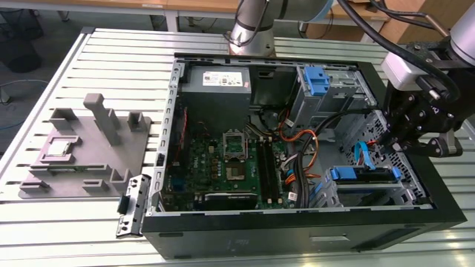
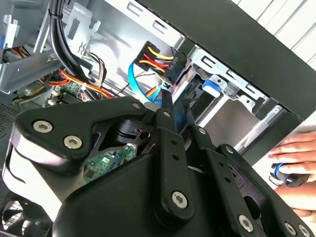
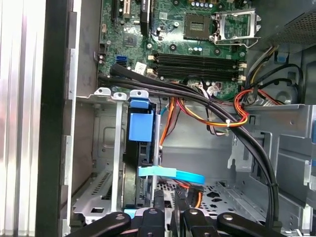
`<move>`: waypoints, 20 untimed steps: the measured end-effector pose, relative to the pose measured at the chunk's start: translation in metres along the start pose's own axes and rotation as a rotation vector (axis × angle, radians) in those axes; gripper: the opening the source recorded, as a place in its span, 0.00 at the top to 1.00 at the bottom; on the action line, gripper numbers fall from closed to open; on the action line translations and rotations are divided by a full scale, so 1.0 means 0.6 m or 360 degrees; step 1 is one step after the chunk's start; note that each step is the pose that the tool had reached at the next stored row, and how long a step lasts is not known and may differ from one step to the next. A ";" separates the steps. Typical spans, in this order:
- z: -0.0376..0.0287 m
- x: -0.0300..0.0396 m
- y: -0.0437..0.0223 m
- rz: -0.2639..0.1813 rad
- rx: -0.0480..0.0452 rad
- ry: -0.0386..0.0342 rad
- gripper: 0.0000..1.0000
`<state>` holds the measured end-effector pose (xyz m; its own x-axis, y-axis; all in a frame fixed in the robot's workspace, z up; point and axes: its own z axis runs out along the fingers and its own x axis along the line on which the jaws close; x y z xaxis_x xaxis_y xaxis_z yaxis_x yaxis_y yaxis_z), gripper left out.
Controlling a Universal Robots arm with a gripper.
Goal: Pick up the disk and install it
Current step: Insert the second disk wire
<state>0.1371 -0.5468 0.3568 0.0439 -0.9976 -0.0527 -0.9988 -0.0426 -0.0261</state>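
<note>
My black pincer [image 1: 399,146], fingers drawn nearly together and empty, hovers over the drive cage; the blue-framed silver disk [image 1: 361,174] sits slotted there, just below, its long axis along the bay.

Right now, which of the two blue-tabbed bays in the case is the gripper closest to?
The lower bay, holding the disk near the case's front corner; the gripper hangs just above it. The other blue latch sits farther back, beside the power supply.

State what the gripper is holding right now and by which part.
It cannot be told. The gripper sits low at the drive cage, its tips by the blue data cable; the disk sits in the bay.
</note>
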 end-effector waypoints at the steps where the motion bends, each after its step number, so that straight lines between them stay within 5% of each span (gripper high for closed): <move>1: 0.000 -0.001 0.000 0.0000 0.0000 0.0000 0.77; 5: 0.002 -0.004 -0.002 0.0000 0.0000 -0.0005 0.77; 12: 0.002 -0.005 -0.002 0.0005 0.0002 -0.0048 0.77; 20: 0.003 -0.005 -0.002 0.0076 0.0008 -0.0051 0.77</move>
<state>0.1384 -0.5435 0.3552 -0.0032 -0.9963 -0.0861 -0.9996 0.0056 -0.0275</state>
